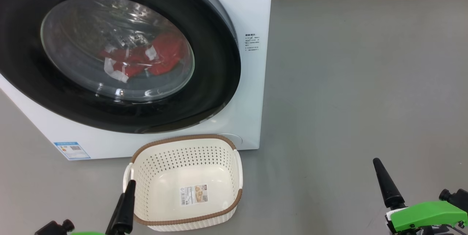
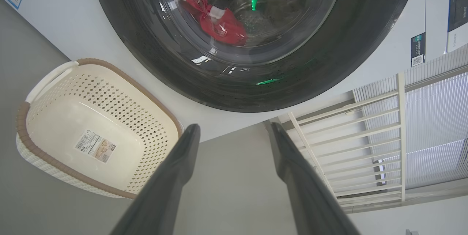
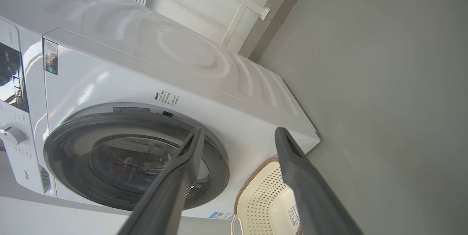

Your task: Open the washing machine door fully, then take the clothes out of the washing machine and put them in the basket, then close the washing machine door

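One washing machine door point(image 1: 210, 92) shut over perhaps two clothes point(image 1: 146, 59), one basket point(image 1: 182, 138), left fingers point(image 2: 173, 180) and right fingers point(image 3: 299, 176) spread.

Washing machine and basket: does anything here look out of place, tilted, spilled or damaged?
Nothing stands out. The washing machine door is shut, the red clothes lie inside behind its glass, and the basket stands upright and empty on the floor in front. No spill or damage shows.

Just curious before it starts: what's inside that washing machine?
Behind the closed door, red clothes with white trim lie in the steel drum. Whatever lies under them is covered.
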You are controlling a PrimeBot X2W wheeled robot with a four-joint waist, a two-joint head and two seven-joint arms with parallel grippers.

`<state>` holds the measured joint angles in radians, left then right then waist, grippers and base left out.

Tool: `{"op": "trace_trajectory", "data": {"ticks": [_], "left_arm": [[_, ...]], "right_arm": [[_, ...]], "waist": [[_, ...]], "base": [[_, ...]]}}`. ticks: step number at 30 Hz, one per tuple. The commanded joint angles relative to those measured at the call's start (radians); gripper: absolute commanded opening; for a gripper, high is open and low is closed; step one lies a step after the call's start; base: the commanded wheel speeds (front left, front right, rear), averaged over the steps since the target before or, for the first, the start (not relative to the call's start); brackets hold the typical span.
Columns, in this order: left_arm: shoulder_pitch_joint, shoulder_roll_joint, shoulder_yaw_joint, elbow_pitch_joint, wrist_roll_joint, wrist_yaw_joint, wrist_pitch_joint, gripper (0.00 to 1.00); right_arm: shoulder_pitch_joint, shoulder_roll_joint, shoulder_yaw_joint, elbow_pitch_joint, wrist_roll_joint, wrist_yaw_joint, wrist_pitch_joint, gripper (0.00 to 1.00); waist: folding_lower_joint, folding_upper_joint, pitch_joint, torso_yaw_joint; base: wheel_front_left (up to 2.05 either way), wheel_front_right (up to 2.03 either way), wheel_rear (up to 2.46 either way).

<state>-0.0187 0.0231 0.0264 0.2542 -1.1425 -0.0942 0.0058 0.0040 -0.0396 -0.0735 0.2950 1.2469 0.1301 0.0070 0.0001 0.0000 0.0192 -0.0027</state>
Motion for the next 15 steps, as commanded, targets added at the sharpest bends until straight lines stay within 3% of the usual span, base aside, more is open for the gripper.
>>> {"op": "trace_trajectory", "data": {"ticks": [1, 15], "left_arm": [[-0.012, 0.016, 0.007, -0.034, 0.024, 0.003, -0.008, 1.00], [-0.001, 0.026, -0.026, -0.058, 0.201, 0.037, -0.050, 1.00]], "right_arm": [[-0.010, -0.019, 0.012, -0.030, -0.019, 0.000, -0.011, 1.00], [0.004, -0.050, 0.051, -0.037, -0.178, 0.000, -0.052, 1.00]], "waist": [[-0.0001, 0.0000, 0.000, 0.000], [-0.0001, 0.0000, -0.001, 0.000]], "base": [[0.00, 0.00, 0.00], [0.00, 0.00, 0.00]]}}
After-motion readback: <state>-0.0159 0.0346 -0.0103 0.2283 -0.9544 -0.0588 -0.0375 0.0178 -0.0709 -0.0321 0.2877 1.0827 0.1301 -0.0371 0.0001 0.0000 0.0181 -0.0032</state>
